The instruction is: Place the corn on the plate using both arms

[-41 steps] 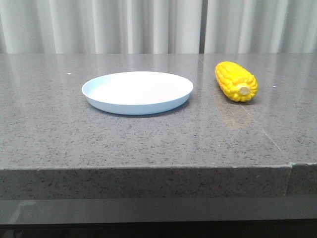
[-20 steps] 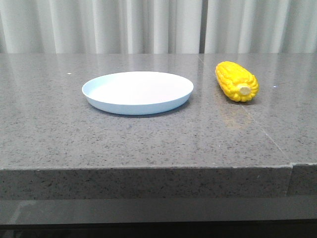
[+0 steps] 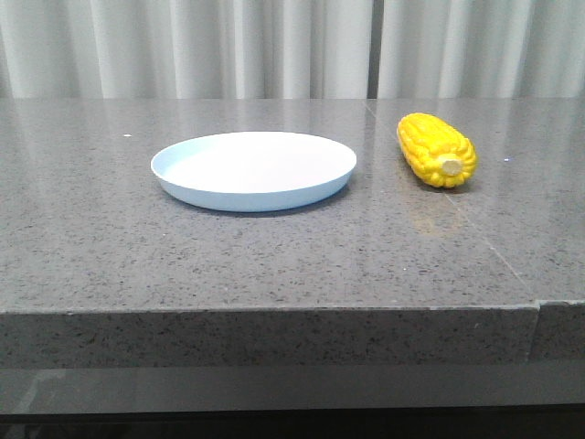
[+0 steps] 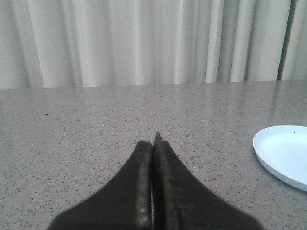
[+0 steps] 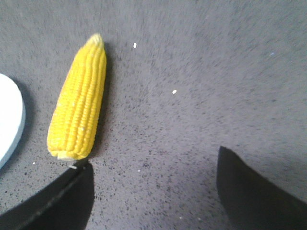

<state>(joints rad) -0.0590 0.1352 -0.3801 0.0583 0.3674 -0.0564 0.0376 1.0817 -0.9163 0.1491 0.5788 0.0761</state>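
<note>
The bright yellow corn cob lies on the grey speckled stone desk, just right of the round pale blue plate. The left hand is pressed closed and empty; the right hand gapes wide well above and away from the cob, holding nothing

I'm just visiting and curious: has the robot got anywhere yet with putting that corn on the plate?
Nothing looks done yet: the corn lies on the table to the right of the plate, which holds nothing. In hand: the right gripper hangs open high above the table, still well away from the corn, not touching it. The left gripper is shut and holds nothing. Grasping, lifting and placing the corn are all left.
</note>
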